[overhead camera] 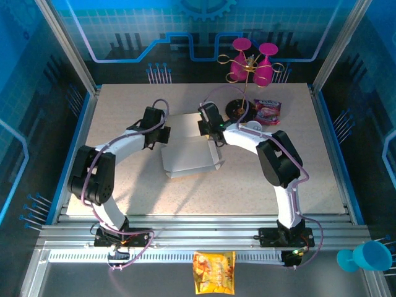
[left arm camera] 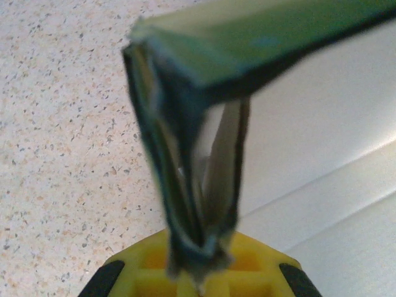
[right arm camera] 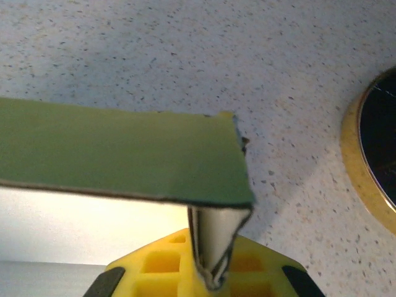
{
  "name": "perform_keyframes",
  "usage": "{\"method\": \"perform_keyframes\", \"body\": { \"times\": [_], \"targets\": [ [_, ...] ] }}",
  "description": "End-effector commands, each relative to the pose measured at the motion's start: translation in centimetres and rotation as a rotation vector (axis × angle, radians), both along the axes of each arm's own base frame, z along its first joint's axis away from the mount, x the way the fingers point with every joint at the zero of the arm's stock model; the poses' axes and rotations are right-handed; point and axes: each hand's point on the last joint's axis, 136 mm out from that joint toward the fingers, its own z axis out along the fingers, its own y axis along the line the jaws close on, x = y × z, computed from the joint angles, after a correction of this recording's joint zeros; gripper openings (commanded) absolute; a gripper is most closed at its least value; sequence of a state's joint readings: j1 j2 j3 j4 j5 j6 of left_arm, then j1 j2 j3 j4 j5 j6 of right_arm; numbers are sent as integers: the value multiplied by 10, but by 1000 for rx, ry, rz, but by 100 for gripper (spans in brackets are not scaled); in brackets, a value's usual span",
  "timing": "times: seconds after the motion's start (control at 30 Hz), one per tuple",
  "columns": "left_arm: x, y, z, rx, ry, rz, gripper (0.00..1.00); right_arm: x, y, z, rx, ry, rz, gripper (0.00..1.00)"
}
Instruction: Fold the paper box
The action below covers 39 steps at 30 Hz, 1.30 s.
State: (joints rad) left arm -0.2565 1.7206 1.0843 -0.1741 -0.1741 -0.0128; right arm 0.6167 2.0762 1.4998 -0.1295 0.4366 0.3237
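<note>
The paper box (overhead camera: 189, 154) lies half-formed in the middle of the table, its white inside facing up. My left gripper (overhead camera: 162, 135) is at the box's back left corner and my right gripper (overhead camera: 207, 127) at its back right corner. In the left wrist view a wall of the box (left arm camera: 247, 37) looks greenish, and the left gripper (left arm camera: 198, 272) is shut on a bunch of folded flaps below it. The right wrist view has the greenish wall (right arm camera: 124, 154) too, with the right gripper (right arm camera: 213, 278) shut on a folded corner flap.
A gold stand with pink glasses (overhead camera: 250, 65) rises at the back right, its dark round base (right arm camera: 377, 161) close to my right gripper. A pink snack packet (overhead camera: 267, 111) lies beside it. An orange-yellow snack bag (overhead camera: 214, 272) and a blue cup (overhead camera: 365, 257) sit off the table at the front.
</note>
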Motion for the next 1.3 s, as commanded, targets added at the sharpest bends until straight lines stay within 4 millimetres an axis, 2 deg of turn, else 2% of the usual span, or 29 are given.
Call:
{"method": "perform_keyframes", "body": {
  "times": [0.0, 0.13, 0.33, 0.67, 0.93, 1.13, 1.27],
  "targets": [
    [5, 17, 0, 44, 30, 165, 0, -13, -19, -21, -128, 81, -131, 0],
    [5, 21, -8, 68, 118, 221, 0, -17, -22, -20, -189, 125, -176, 0],
    [2, 26, -12, 84, 162, 277, 0, -24, -29, -24, -242, 202, -242, 0],
    [-4, 14, -20, 38, 242, 271, 0, -26, -35, -30, -312, 237, -280, 0],
    [-8, 10, -24, 35, 275, 247, 0, -27, -34, -35, -332, 264, -247, 0],
    [-6, 8, -28, 45, 308, 228, 0, -22, -29, -48, -273, 300, -168, 0],
    [-3, 6, -30, 41, 318, 222, 0, -21, -35, -55, -282, 331, -153, 0]
  ]
}}
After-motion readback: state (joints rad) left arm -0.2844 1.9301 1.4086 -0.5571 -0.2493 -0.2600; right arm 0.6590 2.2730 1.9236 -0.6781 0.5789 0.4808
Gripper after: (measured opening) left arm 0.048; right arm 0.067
